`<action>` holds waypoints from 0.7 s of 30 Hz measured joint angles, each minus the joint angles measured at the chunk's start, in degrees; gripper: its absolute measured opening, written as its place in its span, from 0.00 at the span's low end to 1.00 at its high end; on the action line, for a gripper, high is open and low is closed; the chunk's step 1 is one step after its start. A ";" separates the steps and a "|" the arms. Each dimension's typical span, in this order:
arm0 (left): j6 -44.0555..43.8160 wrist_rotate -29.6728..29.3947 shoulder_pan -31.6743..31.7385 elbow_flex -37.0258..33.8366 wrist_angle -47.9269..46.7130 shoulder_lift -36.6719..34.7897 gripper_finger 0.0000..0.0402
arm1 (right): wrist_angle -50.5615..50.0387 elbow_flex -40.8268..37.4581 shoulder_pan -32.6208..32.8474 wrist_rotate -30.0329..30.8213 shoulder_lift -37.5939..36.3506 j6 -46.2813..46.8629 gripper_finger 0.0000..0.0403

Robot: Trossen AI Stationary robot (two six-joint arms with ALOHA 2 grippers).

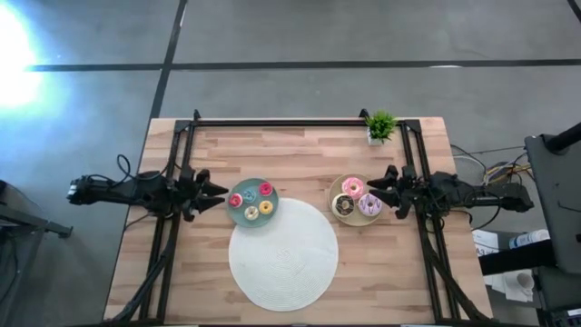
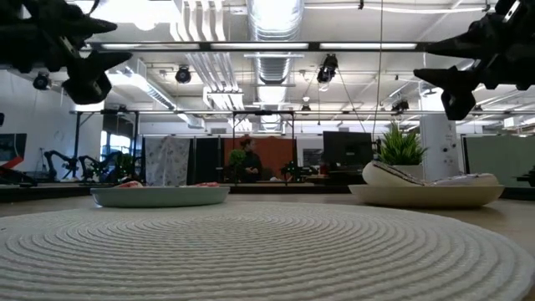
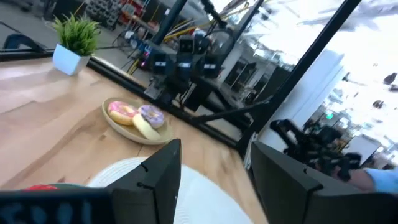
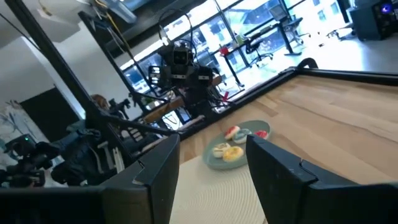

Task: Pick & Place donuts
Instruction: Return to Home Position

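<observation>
Several tiny donuts, among them a red one (image 1: 265, 189), a pink one (image 1: 236, 200) and a yellow one (image 1: 265, 207), lie on the teal plate (image 1: 245, 213). A pink-frosted donut (image 1: 352, 187), a dark brown donut (image 1: 343, 206) and a lavender donut (image 1: 369, 203) lie on the beige plate (image 1: 356, 221). My left gripper (image 1: 218, 191) hovers open just left of the teal plate, raised above the table (image 2: 113, 46). My right gripper (image 1: 377, 188) hovers open at the beige plate's right rim, also raised (image 2: 430, 77). Each gripper points toward the table's middle.
A big white round woven mat (image 1: 283, 254) lies at the table's near middle, touching only the teal plate. A small potted plant (image 1: 380, 127) stands at the far right corner. A black frame (image 1: 272, 122) runs along the far edge and both sides.
</observation>
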 joint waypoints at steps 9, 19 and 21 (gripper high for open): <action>-1.09 0.01 0.02 -5.50 0.02 -7.50 0.42 | 0.02 0.00 0.02 0.00 0.18 0.00 0.44; -0.97 0.21 0.00 -6.73 0.23 -5.72 0.42 | 0.00 0.00 0.02 0.04 -0.39 0.00 0.44; -0.97 0.21 0.00 -6.70 0.10 -5.41 0.42 | -0.45 0.00 0.02 0.07 -0.84 0.02 0.44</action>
